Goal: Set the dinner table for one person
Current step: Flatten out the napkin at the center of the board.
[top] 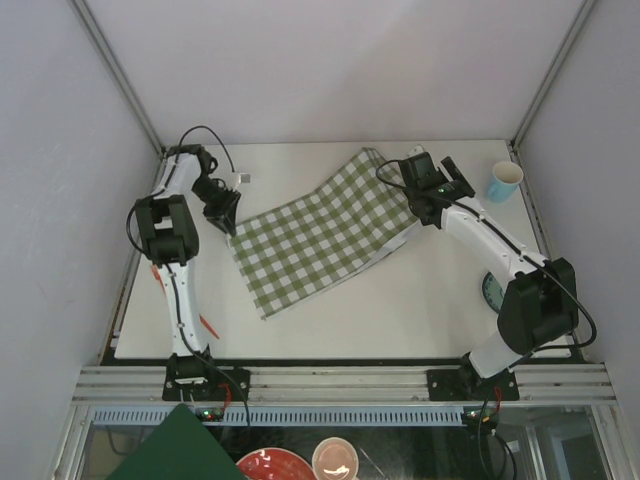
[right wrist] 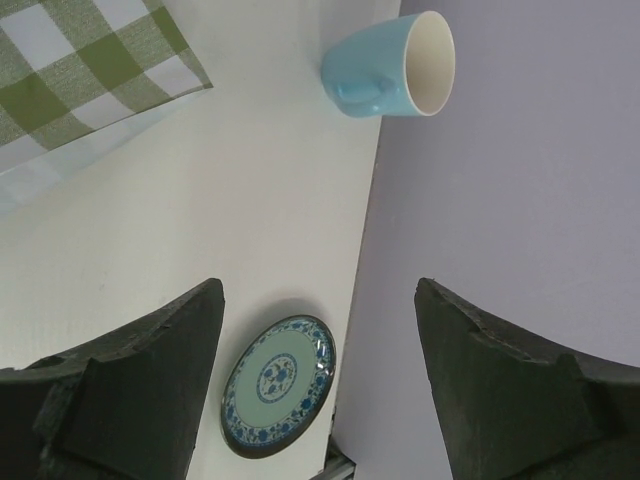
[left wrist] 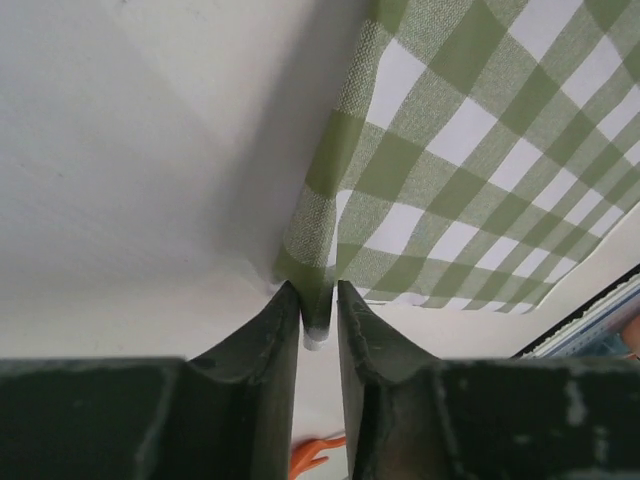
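While a corner of the checked cloth (top: 320,235) is pinched between the closed left gripper (left wrist: 318,312) fingers, the rest is spread on the dinner table (top: 400,300), right gripper (right wrist: 318,290) held wide open, blue cup (right wrist: 385,65) and plate (right wrist: 278,385) set by the table's right edge.

The worktop (top: 400,300) is a big, flat, off-white rectangle, plain and matte, edged in metal. It lies level, long side running left to right, boxed in by pale walls (top: 60,250) at the left, right and far sides.
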